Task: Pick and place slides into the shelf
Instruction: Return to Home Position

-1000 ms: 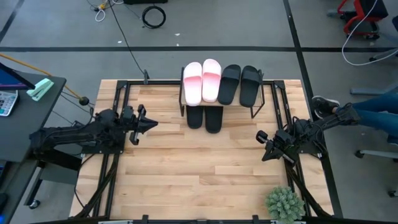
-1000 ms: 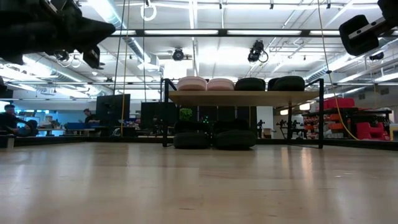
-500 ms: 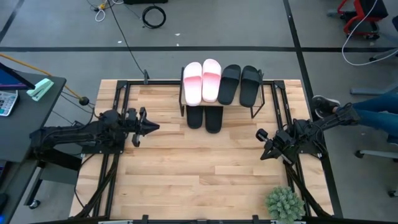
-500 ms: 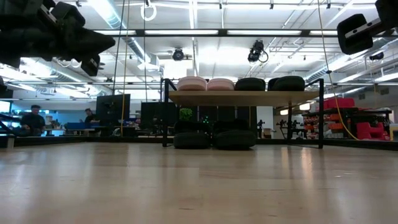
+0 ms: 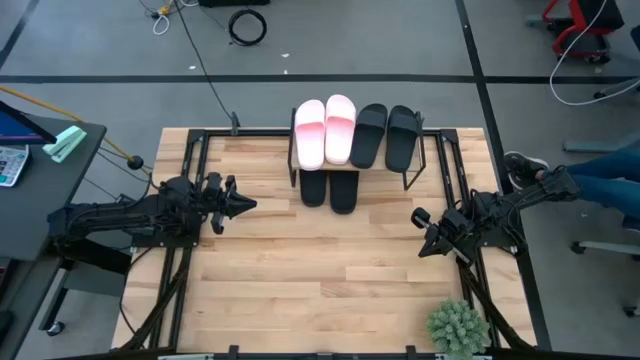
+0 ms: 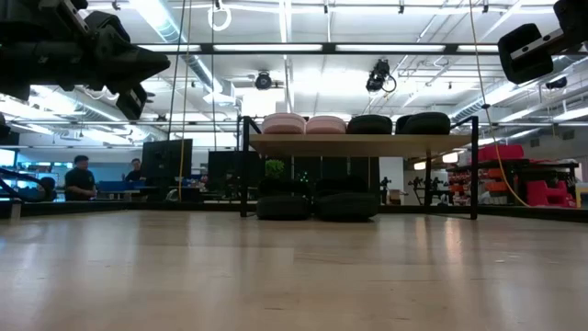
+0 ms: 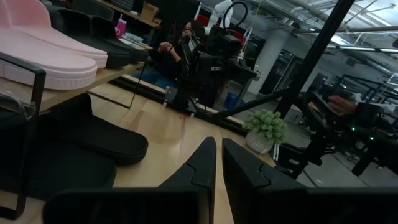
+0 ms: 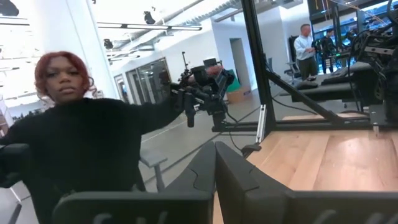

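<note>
Four slides (image 5: 340, 128) atop shelf (image 5: 412, 165), two black beneath. Left fingers (image 5: 238, 203) clenched empty over worktop (image 5: 320, 290), left of shelf; right fingers (image 5: 428, 240) clenched empty near right edge.

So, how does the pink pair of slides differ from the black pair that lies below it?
The pink pair is light pink, the black pair black. The pink pair lies on the shelf board, the black pair on the tabletop under it. From above the pink pair shows whole, the black pair partly. Both lie side by side.
</note>
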### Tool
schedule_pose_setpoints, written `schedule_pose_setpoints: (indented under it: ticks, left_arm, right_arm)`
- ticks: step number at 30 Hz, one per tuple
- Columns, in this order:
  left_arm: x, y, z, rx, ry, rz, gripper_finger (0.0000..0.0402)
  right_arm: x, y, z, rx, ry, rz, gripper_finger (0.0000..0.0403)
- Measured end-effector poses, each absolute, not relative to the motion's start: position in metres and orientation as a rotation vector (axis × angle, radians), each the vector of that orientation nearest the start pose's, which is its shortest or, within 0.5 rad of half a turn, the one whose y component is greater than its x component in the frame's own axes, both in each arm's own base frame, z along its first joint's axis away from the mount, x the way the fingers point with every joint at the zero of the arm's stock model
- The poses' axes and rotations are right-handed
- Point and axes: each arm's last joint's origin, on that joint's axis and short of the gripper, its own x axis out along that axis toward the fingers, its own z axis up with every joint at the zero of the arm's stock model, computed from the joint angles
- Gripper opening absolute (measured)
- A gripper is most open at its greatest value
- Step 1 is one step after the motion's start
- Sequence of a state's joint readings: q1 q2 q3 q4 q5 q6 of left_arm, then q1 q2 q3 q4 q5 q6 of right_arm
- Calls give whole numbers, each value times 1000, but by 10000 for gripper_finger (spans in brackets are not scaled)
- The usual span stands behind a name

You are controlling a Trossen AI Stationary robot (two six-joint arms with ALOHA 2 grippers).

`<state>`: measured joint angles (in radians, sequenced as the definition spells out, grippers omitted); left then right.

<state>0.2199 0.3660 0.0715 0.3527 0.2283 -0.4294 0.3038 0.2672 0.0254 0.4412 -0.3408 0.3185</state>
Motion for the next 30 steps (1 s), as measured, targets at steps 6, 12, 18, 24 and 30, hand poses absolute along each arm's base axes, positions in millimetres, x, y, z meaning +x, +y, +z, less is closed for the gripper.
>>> schedule_pose_setpoints:
  ticks: [6, 12, 18, 24, 30]
  left_arm:
    - [120, 20, 190, -421, -55, -21, 35]
    - [115, 17, 195, -409, -104, -49, 24]
    - [112, 13, 199, -401, -138, -84, 29]
    - [110, 10, 202, -399, -156, -119, 38]
    - [110, 5, 201, -402, -147, -159, 34]
  right_arm:
    - [103, 42, 192, 302, -99, 670, 14]
    - [103, 42, 192, 303, -99, 670, 14]
    - [103, 42, 192, 303, -99, 670, 14]
    - [101, 42, 194, 302, -123, 673, 14]
    - [96, 40, 198, 301, -176, 680, 14]
